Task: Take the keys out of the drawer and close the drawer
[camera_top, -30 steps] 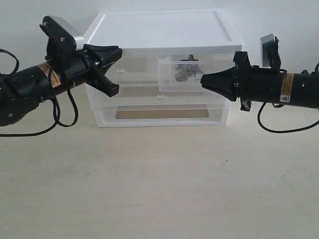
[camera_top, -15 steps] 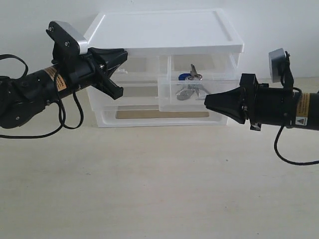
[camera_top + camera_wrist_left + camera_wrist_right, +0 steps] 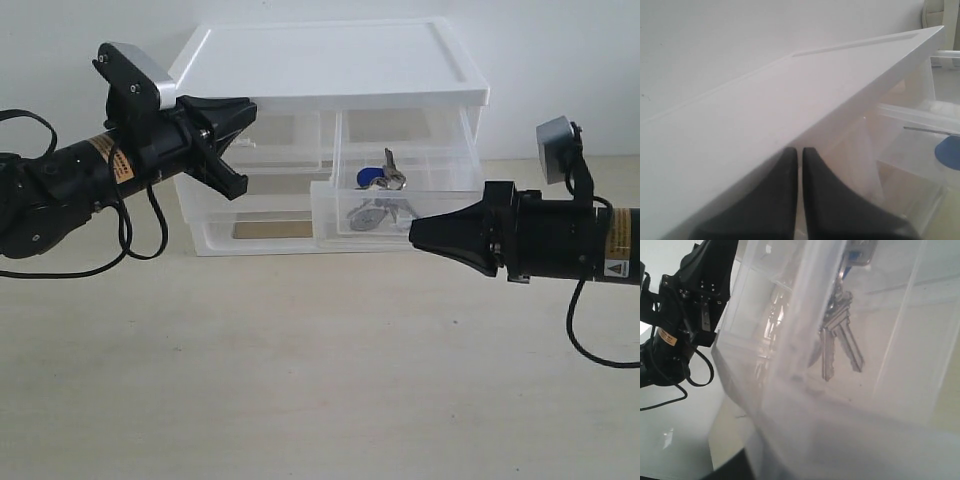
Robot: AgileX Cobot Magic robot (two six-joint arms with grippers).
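One step in: the drawer (image 3: 395, 205) stands pulled out, the keys (image 3: 380, 178) lying inside; right gripper (image 3: 414, 232) pinches its front, left gripper (image 3: 800, 152) pressed together at the cabinet (image 3: 330, 60). Lifting keys, shutting drawer remain.

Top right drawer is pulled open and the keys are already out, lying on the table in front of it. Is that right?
Not quite. The drawer is pulled open, but the keys are not on the table: they lie inside it, as the exterior view shows through its translucent front.
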